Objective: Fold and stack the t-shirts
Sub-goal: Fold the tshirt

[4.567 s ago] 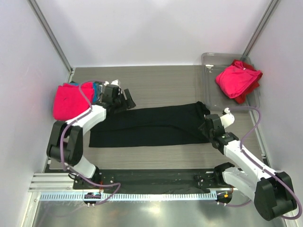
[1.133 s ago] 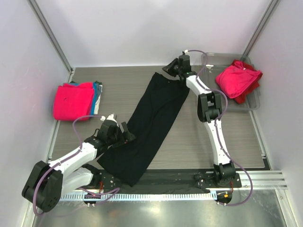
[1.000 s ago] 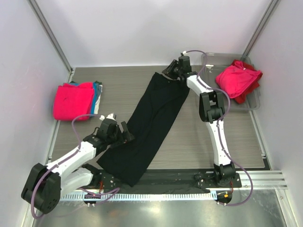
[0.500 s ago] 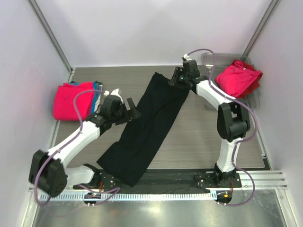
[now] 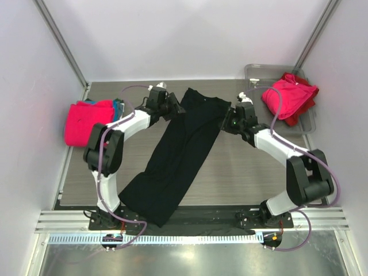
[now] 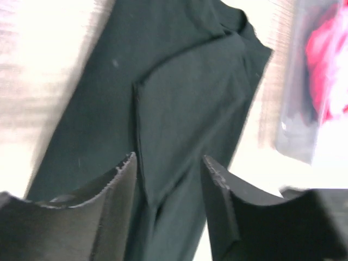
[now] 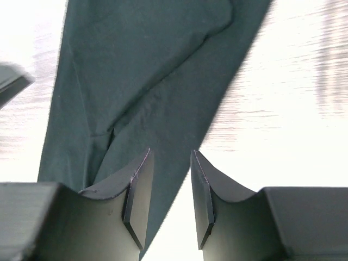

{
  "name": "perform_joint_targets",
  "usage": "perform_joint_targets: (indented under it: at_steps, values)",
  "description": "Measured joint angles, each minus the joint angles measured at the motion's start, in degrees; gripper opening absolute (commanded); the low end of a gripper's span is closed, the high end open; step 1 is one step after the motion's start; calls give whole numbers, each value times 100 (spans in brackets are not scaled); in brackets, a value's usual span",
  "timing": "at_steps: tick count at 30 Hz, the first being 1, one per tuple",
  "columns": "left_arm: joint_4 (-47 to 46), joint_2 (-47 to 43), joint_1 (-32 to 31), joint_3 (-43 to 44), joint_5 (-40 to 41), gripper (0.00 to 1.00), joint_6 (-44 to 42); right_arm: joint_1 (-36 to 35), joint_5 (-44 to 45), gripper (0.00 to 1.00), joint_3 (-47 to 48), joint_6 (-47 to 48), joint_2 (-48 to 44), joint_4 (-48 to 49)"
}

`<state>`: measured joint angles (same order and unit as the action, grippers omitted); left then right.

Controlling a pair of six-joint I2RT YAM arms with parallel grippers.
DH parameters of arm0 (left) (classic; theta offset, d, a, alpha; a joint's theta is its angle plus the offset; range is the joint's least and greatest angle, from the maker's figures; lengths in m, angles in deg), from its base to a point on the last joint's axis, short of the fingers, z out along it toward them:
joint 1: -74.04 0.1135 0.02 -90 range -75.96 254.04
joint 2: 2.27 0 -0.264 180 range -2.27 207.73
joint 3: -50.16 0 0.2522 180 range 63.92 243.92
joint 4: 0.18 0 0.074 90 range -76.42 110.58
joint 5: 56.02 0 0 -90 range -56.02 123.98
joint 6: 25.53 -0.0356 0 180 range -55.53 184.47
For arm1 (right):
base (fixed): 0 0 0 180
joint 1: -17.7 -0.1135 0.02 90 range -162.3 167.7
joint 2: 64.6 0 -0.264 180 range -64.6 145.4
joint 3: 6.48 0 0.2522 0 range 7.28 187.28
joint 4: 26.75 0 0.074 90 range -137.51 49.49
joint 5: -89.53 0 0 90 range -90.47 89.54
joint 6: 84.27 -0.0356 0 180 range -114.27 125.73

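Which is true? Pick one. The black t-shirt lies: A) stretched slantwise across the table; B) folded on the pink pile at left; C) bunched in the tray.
A: the black t-shirt runs as one long strip slantwise over the table, clear of the tray and the pink pile.

Shows a plain black t-shirt [image 5: 178, 155] on a grey wood-grain desk [image 5: 247, 172]. Pairs a bright pink t-shirt [image 5: 86, 122] with a teal t-shirt [image 5: 118, 108] at the left, and a magenta t-shirt [image 5: 287, 95] over a red t-shirt [image 5: 295, 119] in the clear grey tray [image 5: 257, 77]. Sets white links and black joints on the left arm [image 5: 135, 121] and right arm [image 5: 276, 146], with purple cables.
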<state>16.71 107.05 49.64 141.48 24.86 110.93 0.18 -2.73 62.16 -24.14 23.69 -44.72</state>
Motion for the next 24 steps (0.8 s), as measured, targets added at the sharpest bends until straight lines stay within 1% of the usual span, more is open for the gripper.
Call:
perform_joint_targets:
  at_steps: [1,5,8,10,17,21,22,24]
  values:
    - [-24,219,11,177,-15,48,15,0,87,40,-195,-11,-203,87]
    - [-4,874,24,728,-4,46,70,2,348,39,-817,-44,-922,542]
    - [15,1158,24,951,11,42,109,7,551,40,-1274,-50,-1429,901]
    - [57,1290,24,1080,11,42,109,9,675,40,-1475,-61,-1617,1058]
    - [181,1596,24,1445,81,40,109,39,844,40,-1561,-79,-1652,1276]
    - [393,1738,22,1633,284,39,87,46,870,40,-1576,-94,-1652,1349]
    - [431,1762,24,1657,326,34,85,48,879,39,-1582,-96,-1652,1362]
    - [511,1814,24,1727,369,27,76,50,892,39,-1593,-94,-1652,1366]
